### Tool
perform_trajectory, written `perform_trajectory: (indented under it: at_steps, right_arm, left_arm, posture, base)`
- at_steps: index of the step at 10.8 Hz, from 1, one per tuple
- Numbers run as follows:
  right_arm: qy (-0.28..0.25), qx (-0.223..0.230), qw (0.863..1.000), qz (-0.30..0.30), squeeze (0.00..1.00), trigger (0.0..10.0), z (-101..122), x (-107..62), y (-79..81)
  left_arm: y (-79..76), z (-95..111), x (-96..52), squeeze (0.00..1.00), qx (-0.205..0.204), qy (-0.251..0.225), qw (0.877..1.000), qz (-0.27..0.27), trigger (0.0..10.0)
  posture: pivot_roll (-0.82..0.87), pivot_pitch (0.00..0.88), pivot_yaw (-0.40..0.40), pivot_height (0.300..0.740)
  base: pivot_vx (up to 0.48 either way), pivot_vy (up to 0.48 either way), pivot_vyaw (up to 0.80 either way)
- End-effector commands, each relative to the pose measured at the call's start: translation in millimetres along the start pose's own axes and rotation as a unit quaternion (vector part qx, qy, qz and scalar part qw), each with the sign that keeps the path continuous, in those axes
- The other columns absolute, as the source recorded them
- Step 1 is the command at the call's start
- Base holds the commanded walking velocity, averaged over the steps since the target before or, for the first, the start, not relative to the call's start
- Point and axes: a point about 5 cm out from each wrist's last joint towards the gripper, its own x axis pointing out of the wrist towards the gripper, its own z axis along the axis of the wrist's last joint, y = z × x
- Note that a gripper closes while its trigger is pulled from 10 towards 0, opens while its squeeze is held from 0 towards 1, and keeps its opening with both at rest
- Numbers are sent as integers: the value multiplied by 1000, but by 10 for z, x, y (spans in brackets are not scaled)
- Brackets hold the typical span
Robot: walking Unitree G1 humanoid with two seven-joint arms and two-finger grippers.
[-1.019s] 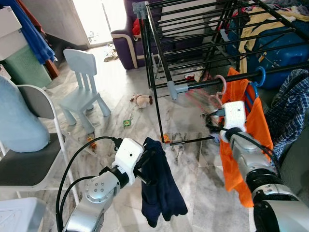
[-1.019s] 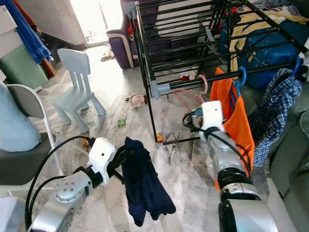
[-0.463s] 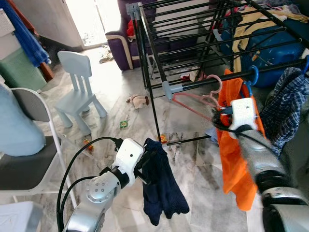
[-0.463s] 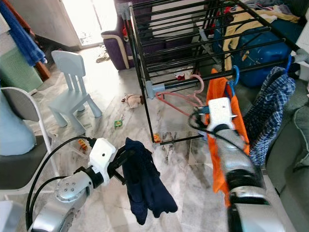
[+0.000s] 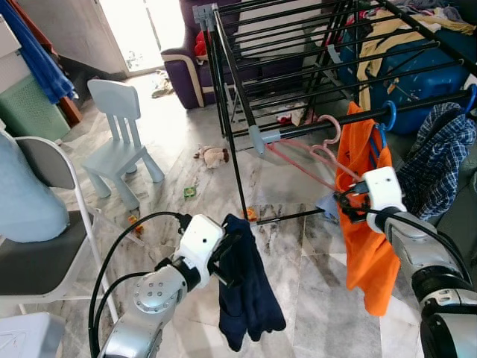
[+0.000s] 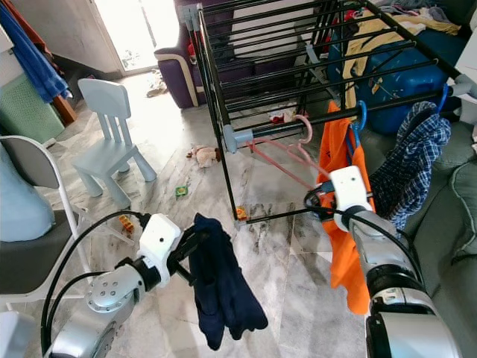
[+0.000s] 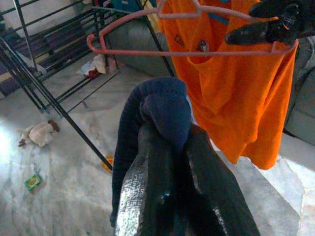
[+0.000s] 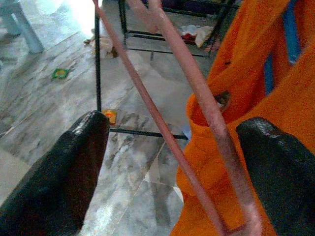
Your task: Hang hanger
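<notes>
Nearest the camera, the left gripper (image 5: 227, 257) stays clamped on a navy garment (image 5: 250, 298). Beyond, the right gripper (image 8: 172, 162), fingers spread, straddles the pink hanger (image 5: 313, 153) hooked on the rack rail (image 5: 350, 123); withdrawing carelessly could snag it off.

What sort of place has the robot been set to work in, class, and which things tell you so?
Probably a lived-in home's living room used for laundry: a black drying rack with an orange shirt hanging, a child's pale chair, and a stuffed toy on the marble floor.
</notes>
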Motion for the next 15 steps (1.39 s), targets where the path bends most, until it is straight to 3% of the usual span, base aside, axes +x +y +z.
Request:
perform_trajectory:
  at_steps: [1, 6, 15]
  right_arm:
    - [-4, -5, 1000, 12, 0, 0, 104, 45, 27]
    - [-8, -16, 999, 34, 0, 0, 280, 106, 31]
    - [7, 23, 999, 29, 0, 0, 226, 132, 59]
  left_arm:
    - [51, 42, 0, 0, 10, -9, 1000, 6, 10000]
    - [50, 32, -2, 0, 11, -6, 1000, 6, 10000]
    - [22, 11, 1, 0, 11, 0, 1000, 0, 10000]
  posture:
    - [-46, 7, 152, 740]
    - [-43, 4, 147, 740]
    - [-40, 4, 142, 740]
  base:
    - [0, 0, 0]
    - [0, 0, 0]
    - [0, 0, 0]
